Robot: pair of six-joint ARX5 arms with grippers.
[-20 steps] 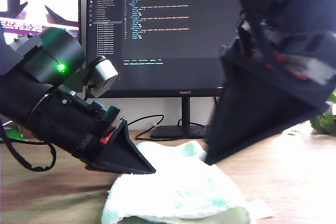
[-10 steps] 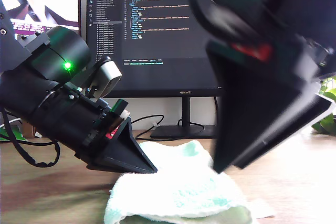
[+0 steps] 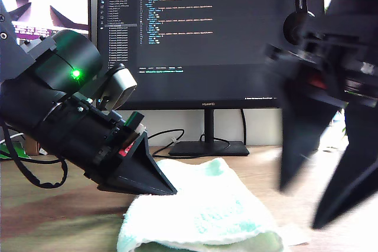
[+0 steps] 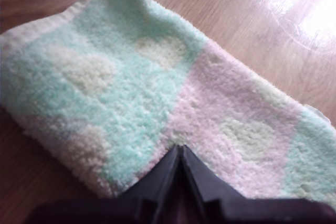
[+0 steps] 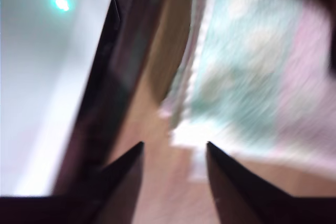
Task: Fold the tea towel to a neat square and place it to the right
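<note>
Daylit, table [image 4: 294,14] glare, second wrist view motion-blurred

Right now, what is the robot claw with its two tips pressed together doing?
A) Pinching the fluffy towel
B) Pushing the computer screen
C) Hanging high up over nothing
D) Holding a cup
A. In the first wrist view my first gripper has its tips closed together right on the tea towel, and in the exterior view it sits down against the same towel on the table.

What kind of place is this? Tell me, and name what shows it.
Most likely an office or lab desk: a Huawei monitor showing code stands at the back of a wooden desk, its cables trail behind, and a second screen sits beside it.
</note>
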